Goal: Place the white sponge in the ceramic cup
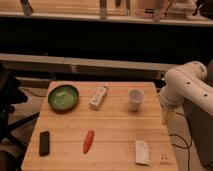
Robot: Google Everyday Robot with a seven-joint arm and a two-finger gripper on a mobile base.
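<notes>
The white sponge [142, 152] lies flat near the table's front right corner. The ceramic cup [136, 99] stands upright at the back right of the table, well behind the sponge. My white arm [186, 86] is folded beside the table's right edge, level with the cup. A slim part of it [165, 116] hangs down past the edge. My gripper hangs open, and it holds none of the things on the table.
A green bowl [63, 96] sits at the back left, with a white capped tube [98, 96] lying beside it. An orange carrot [88, 141] lies at the front middle and a black block [44, 143] at the front left. A dark chair [9, 100] stands left of the wooden table [115, 127].
</notes>
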